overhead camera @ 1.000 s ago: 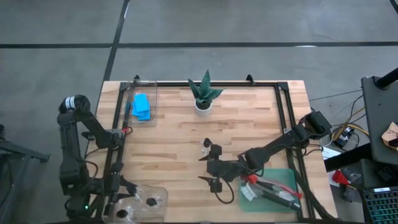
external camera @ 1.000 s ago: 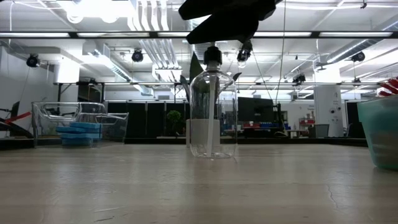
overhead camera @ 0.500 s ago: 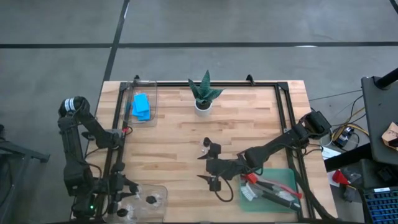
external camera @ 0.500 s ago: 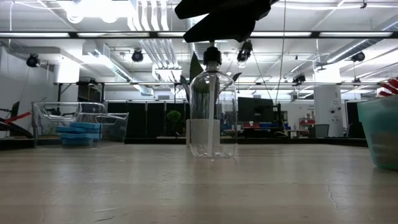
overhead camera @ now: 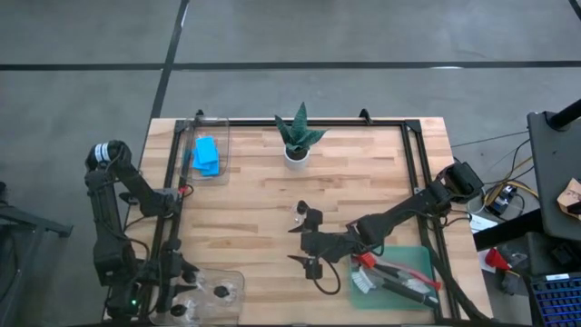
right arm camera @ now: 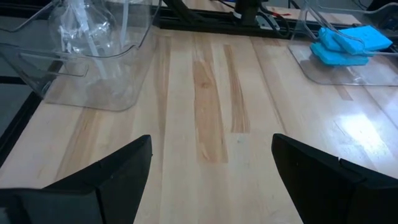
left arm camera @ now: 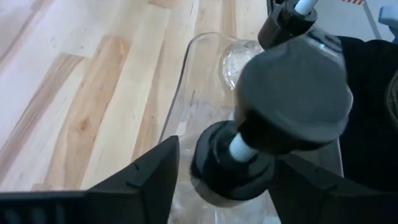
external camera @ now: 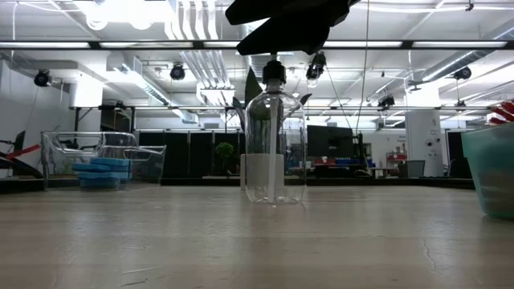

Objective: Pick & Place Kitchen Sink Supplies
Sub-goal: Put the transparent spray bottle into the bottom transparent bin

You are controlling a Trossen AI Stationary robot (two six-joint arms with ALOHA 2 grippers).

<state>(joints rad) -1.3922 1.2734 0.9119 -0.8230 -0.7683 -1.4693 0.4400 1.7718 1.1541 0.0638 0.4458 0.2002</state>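
In the low view the dark right arm (external camera: 285,24) is cut off by the top edge, but its fingers are in sight there, and the teal tray (external camera: 491,168) runs off the right edge. The white pot of the small green plant (external camera: 261,170) is half hidden behind the clear black-capped bottle (external camera: 275,136). In the left wrist view the clear plastic bin (left arm camera: 205,81) is largely blocked by a black-capped bottle (left arm camera: 233,162), blurred and close. In the high view the bottles in that bin (overhead camera: 207,295) are too small to count.

Overhead, table-level and two wrist cameras, sharing the table (overhead camera: 263,204).
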